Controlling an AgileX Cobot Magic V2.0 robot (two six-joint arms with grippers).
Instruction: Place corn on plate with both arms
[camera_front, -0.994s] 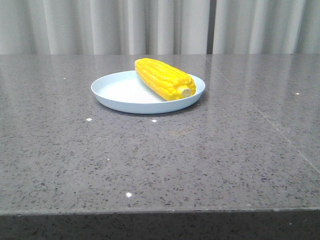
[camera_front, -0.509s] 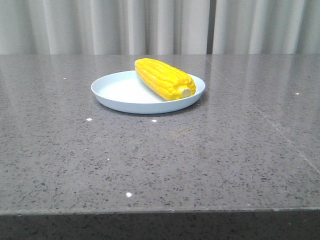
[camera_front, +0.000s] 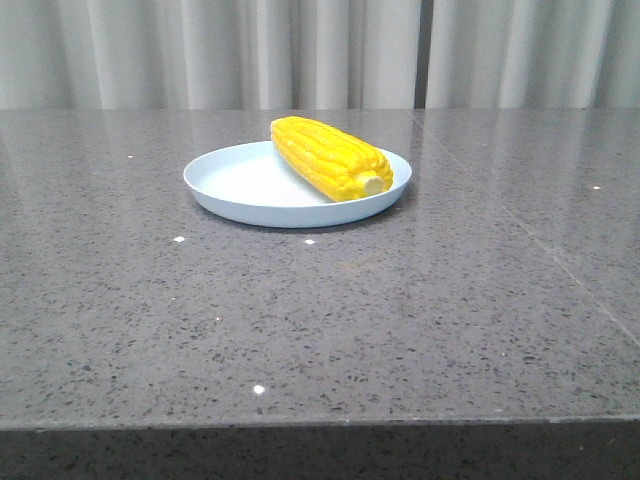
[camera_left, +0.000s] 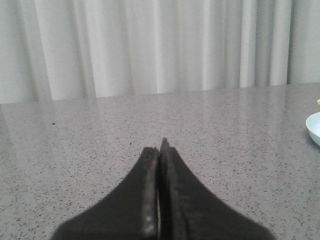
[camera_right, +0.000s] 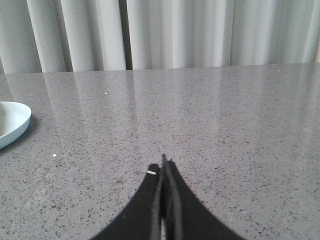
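Observation:
The yellow corn (camera_front: 328, 157) lies on the right half of the pale blue plate (camera_front: 230, 190), its pale stub toward the plate's front right rim. The plate sits at the middle back of the grey table. Neither gripper shows in the front view. In the left wrist view my left gripper (camera_left: 160, 147) is shut and empty above bare table, with the plate's edge (camera_left: 314, 126) at the frame's right border. In the right wrist view my right gripper (camera_right: 163, 165) is shut and empty, with the plate's edge (camera_right: 12, 122) at the frame's left border.
The grey speckled stone table (camera_front: 320, 330) runs to a front edge near the camera. Pale curtains (camera_front: 320, 50) hang behind the table's far edge. A seam line crosses the table at the right (camera_front: 540, 250).

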